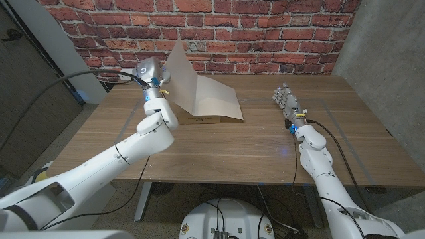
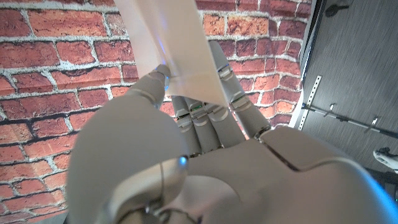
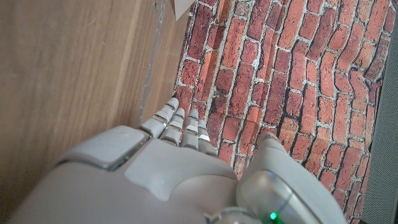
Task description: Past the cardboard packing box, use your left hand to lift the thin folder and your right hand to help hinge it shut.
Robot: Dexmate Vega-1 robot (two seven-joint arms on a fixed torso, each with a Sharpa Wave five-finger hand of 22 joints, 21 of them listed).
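The thin pale folder stands open at the back middle of the table. Its lower leaf (image 1: 219, 103) lies flat and its upper leaf (image 1: 180, 70) is raised steeply, tilted toward my left. My left hand (image 1: 161, 81) holds that raised leaf at its left edge; in the left wrist view the sheet (image 2: 171, 43) is pinched between thumb and fingers (image 2: 214, 102). Well to the right of the folder, my right hand (image 1: 287, 101) is clear of it with its fingers straight and nothing in them. A corner of the folder (image 3: 182, 6) shows far beyond my right hand (image 3: 186, 140).
Under the folder's front edge a flat tan strip with print (image 1: 202, 119) shows, possibly the cardboard box. The wooden table (image 1: 219, 149) stretches bare toward me. A red brick wall (image 1: 252, 33) stands close behind, and a grey wall (image 1: 392, 46) at the right.
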